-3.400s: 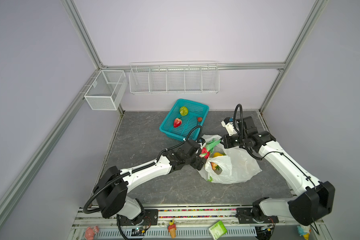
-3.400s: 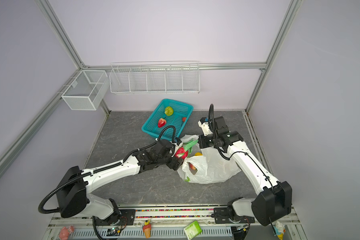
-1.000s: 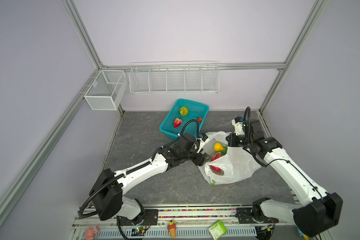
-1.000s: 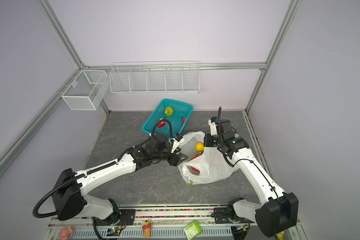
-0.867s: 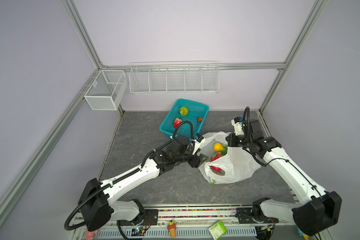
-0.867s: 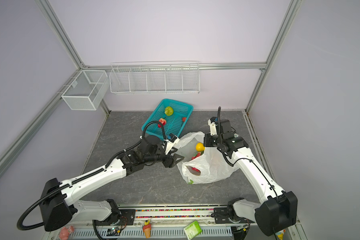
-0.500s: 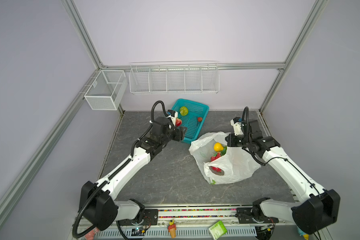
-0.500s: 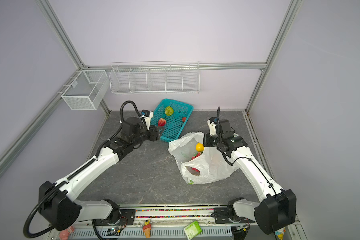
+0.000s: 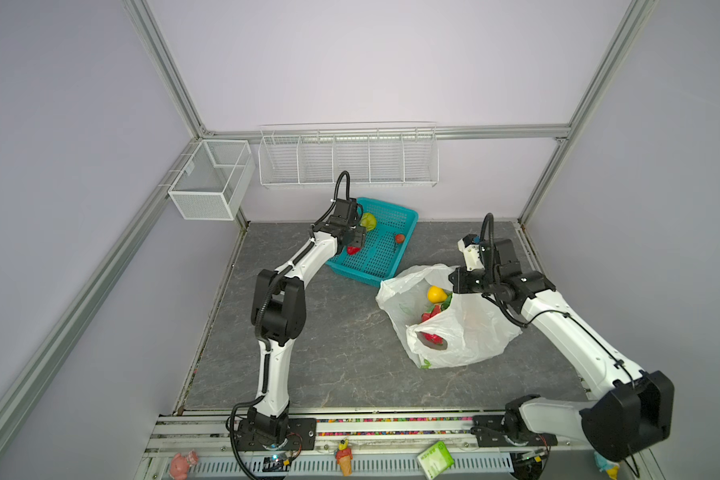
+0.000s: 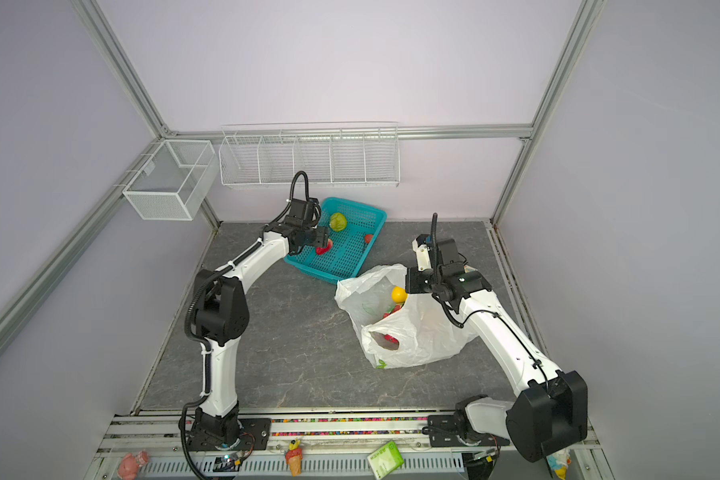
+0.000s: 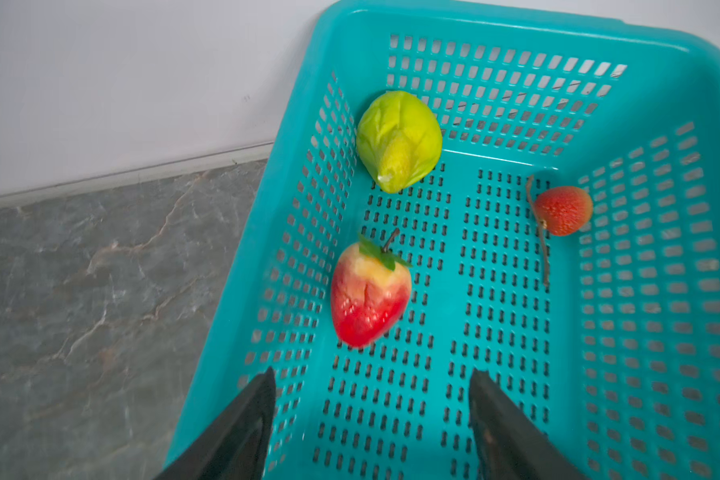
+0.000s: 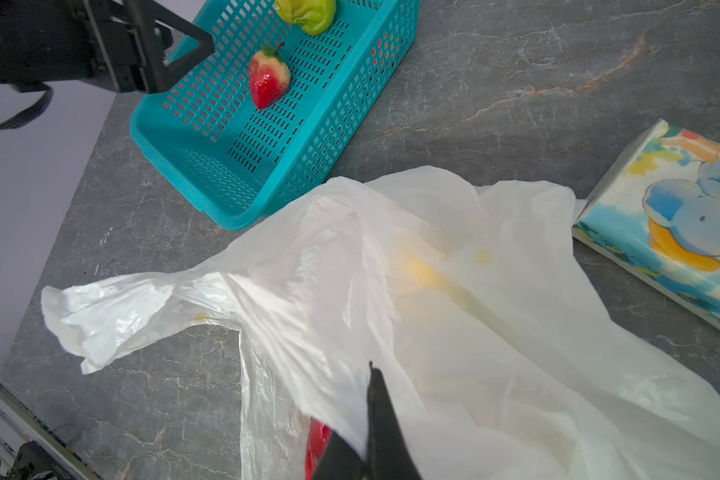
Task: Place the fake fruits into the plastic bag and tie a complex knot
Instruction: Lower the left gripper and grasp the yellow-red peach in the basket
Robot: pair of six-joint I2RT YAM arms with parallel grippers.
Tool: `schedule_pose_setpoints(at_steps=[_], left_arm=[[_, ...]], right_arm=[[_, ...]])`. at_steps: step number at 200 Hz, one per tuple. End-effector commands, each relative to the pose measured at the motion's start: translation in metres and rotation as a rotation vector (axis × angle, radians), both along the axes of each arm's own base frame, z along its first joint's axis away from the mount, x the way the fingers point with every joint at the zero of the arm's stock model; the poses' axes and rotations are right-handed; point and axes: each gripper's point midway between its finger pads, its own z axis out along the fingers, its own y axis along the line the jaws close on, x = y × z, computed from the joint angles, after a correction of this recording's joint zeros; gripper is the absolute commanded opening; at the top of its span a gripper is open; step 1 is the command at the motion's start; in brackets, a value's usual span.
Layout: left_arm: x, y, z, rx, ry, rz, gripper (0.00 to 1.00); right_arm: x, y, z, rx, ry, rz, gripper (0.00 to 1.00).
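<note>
**Top views.** The left claw point(image 9: 356, 240) hangs over the basket point(image 9: 375, 257), just above a strawberry point(image 9: 353, 250). From up here we cannot tell how its jaws stand. Also in the basket are a green fruit point(image 9: 368, 220) by the back wall and a small red fruit point(image 9: 399, 238) near the right wall. The bag point(image 9: 470, 332) lies on the table point(image 9: 329, 332) in front of and to the right of the basket, mouth facing the basket. The right claw point(image 9: 454, 286) sits at the bag's upper rim and holds the mouth up. Inside the mouth we see a lemon point(image 9: 435, 294) and, below it, what looks like a dragon fruit point(image 9: 433, 312). More red shows through a handle loop lower down; we cannot tell which fruit it is. The other top view shows the same: left claw point(image 10: 321, 241) in the basket, right claw point(image 10: 410, 286) on the bag rim.

**Left wrist.** Jaws stand wide apart with nothing between them. The strawberry point(image 11: 368, 295) lies just ahead of the tips, not touched. The green fruit point(image 11: 398, 141) and small red fruit point(image 11: 562, 210) lie beyond it, apart from each other.

**Right wrist.** The fingers are pinched together on the bag film point(image 12: 433, 291). A yellow blur shows through the film. A cartoon packet point(image 12: 674, 232) lies beside the bag.

**Progress (our judgement).**
- Loading is partly done: several fruits are bagged and three remain in the basket.
- The strawberry looks like the next pick.
- The handles hang loose, so the knot is not yet begun.
</note>
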Motion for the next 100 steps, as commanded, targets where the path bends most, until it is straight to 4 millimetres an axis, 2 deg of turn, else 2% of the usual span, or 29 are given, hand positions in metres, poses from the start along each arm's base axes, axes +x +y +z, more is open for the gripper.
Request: schedule_pose_setpoints(at_steps=[1,29,100], left_arm=[[0.006,0.006,-0.018,0.107,0.063,-0.019,0.74],[0.021,0.003,-0.034,0.152,0.085,-0.026,0.74],[0.034,-0.011,-0.067,0.137,0.107,-0.07,0.75]], right_arm=[[0.004,-0.001,-0.001,-0.019,-0.014,0.014,0.06],[0.006,-0.001,-0.003,-0.024,-0.009,0.016,0.07],[0.006,-0.003,-0.004,-0.028,-0.007,0.016,0.06]])
